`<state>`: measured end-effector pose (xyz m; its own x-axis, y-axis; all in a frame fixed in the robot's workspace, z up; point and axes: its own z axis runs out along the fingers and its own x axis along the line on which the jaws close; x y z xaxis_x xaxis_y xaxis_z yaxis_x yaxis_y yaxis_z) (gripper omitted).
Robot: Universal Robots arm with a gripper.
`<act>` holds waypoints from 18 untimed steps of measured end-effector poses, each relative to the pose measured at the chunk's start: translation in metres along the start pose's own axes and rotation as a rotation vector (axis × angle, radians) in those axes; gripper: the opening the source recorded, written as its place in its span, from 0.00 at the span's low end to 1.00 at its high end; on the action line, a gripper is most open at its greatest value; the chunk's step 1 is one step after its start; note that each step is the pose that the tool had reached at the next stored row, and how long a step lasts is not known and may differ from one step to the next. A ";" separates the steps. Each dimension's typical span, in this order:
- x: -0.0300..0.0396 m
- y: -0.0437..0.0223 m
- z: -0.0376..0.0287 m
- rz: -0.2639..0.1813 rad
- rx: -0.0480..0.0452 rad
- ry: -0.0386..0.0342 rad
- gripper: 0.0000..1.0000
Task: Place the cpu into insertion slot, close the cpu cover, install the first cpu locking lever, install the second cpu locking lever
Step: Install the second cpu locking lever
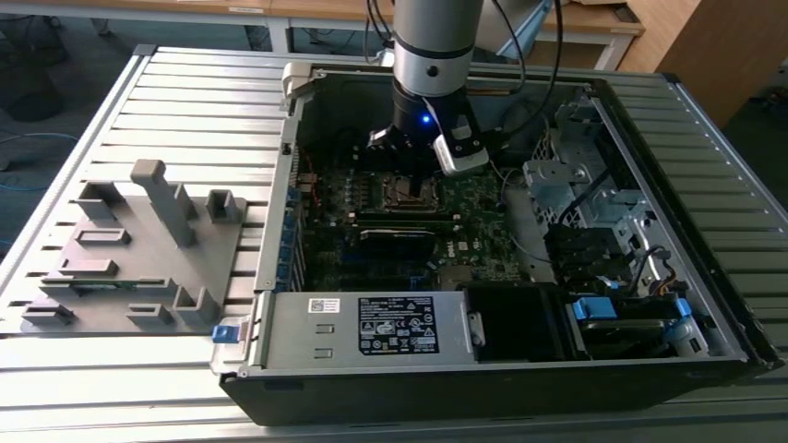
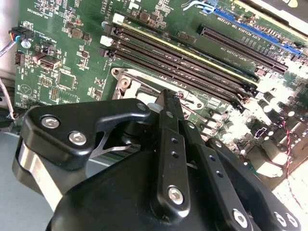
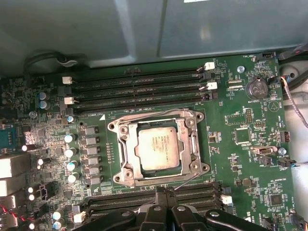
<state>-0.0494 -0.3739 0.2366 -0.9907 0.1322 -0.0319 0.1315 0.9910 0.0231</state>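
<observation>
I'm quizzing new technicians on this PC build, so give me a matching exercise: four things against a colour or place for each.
Things:
1. cpu
2. motherboard
3. gripper
4. coin battery

Descriptions:
A. green
B. black, by the memory slots near the socket
C. round and silver, at a board corner
D. dull metal top, sitting in the insertion slot

Pairs: 1-D, 2-A, 3-B, 4-C

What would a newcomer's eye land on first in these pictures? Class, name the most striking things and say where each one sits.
The open computer case on the slatted table, with the arm's gripper lowered inside over the green motherboard. In the first wrist view, the cpu lies in the insertion slot, framed by the cpu cover, between rows of black memory slots. A grey fixture stands at the exterior view's left.
</observation>
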 end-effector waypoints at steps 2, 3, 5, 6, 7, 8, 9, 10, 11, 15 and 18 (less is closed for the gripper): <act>0.0001 -0.0001 0.0002 0.000 -0.0003 -0.0001 0.10; 0.0005 -0.0004 0.0003 0.000 -0.0003 -0.0001 0.10; 0.0015 -0.0012 0.0004 0.000 -0.0001 0.0000 0.10; 0.0021 -0.0015 0.0005 0.000 -0.0002 -0.0001 0.10; 0.0025 -0.0016 0.0006 0.000 -0.0003 -0.0001 0.10; 0.0026 -0.0016 0.0006 0.000 -0.0002 -0.0001 0.10; 0.0026 -0.0016 0.0006 0.000 0.0000 0.0000 0.10; 0.0027 -0.0017 0.0006 -0.001 0.0001 0.0000 0.10; 0.0027 -0.0017 0.0006 -0.001 0.0000 0.0000 0.10; 0.0048 -0.0020 0.0016 0.000 0.0000 0.0000 0.10; 0.0063 -0.0022 0.0022 0.000 0.0000 0.0000 0.10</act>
<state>-0.0559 -0.3752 0.2341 -0.9908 0.1318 -0.0319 0.1311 0.9911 0.0231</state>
